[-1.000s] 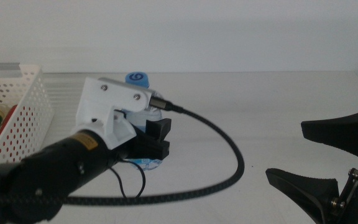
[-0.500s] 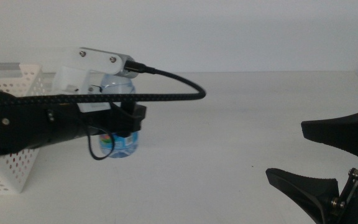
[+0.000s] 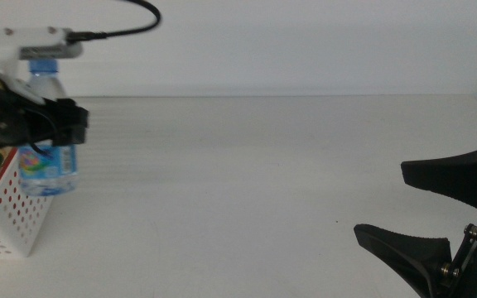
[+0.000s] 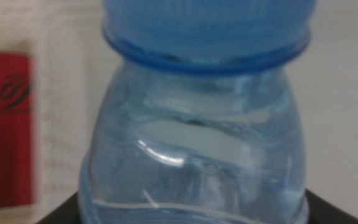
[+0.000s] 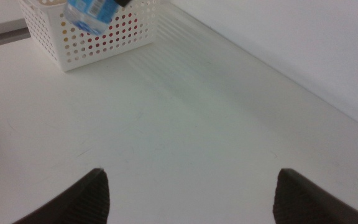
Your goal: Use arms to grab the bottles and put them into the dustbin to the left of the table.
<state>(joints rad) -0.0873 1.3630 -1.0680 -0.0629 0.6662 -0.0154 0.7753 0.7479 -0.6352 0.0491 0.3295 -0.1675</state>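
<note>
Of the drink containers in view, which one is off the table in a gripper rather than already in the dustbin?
The blue-capped water bottle, held upright by the left gripper beside the white dustbin. The red can already lies in the dustbin. The right gripper waits, open.

The water bottle (image 3: 48, 161) is clear with a blue cap and a blue label flecked with green and red. The dustbin (image 5: 104, 34) is white, dotted with round holes. A red can (image 4: 8, 130) carries a dark swirl. The table (image 3: 263, 182) is plain white.
</note>
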